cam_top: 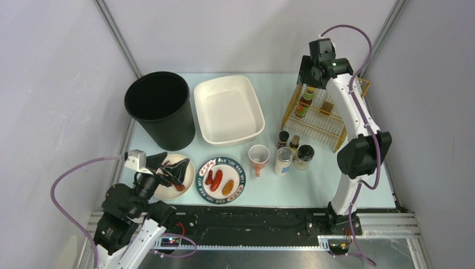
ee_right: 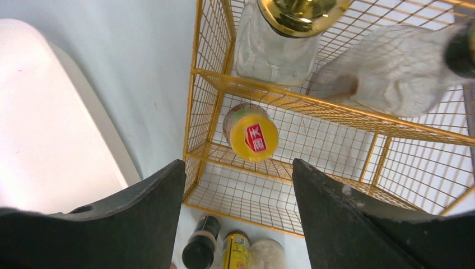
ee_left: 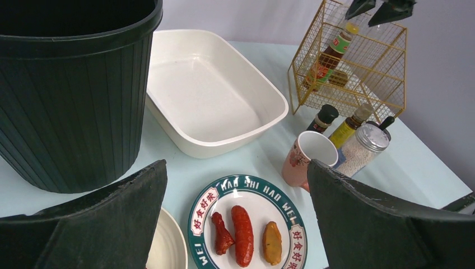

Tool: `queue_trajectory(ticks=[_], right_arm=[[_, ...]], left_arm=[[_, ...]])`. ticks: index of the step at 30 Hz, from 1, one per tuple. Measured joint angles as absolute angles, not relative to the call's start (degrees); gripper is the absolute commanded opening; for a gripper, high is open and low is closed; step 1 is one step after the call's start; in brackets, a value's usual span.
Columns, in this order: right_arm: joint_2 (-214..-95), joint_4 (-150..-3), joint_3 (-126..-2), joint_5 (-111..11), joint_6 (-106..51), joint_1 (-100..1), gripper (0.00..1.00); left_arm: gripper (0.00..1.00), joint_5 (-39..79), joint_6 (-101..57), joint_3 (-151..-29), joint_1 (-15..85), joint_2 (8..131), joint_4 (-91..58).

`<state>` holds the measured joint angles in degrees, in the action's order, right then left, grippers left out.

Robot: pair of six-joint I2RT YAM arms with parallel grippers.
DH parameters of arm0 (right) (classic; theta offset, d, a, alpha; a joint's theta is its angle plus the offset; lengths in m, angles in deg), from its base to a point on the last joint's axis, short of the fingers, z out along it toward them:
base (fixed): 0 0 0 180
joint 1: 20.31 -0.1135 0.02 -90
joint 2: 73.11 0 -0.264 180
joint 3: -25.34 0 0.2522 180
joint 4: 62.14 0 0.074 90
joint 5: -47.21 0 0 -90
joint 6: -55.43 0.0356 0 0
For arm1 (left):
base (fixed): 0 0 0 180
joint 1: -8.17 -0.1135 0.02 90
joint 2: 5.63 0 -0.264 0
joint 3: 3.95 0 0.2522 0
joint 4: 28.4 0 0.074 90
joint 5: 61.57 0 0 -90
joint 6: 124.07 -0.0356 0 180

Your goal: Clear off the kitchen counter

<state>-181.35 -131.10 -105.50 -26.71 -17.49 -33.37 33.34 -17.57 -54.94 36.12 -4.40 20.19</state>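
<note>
Kitchen counter (cam_top: 313, 185): smooth mint rectangle; ribbed round bin (cam_top: 161, 110).

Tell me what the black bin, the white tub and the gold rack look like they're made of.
The black bin looks like matte plastic, going by its moulded vertical ribs. The white tub is probably plastic or melamine: smooth, softly glossy, rounded corners. The gold rack seems thin metal wire, gold-coated and shiny, in a grid.

The kitchen counter (cam_top: 302, 188) is lying flat and level — a smooth, pale mint-green rectangle (faintly glossy) with a black rail (cam_top: 252, 216) running along its front edge. It is stretching rightward from the black bin (cam_top: 161, 109) standing at its far-left corner.
</note>
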Motion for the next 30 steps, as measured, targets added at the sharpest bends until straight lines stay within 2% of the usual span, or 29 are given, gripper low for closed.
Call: queue_trajectory(ticks=[11, 14, 23, 30], right_arm=[[-164.72, -130.14, -96.21, -27.85, -19.08, -35.73, 0.83], [-159.19, -128.98, -90.88, -28.86, -19.23, -37.81, 0.9], [-143.83, -126.16, -72.65, -34.45, -16.61, -46.71, 0.91], [-140.2, -126.6, -66.02, -32.48, -13.2, -57.22, 0.91]], left_arm=[[0.98, 33.34, -17.57, -54.94, 36.12, -4.4, 20.19], [0.98, 33.27, -17.57, -54.94, 36.12, -4.4, 20.16], [0.98, 33.23, -17.57, -54.94, 36.12, -4.4, 20.19], [0.98, 33.21, -17.57, -54.94, 36.12, -4.4, 20.19]])
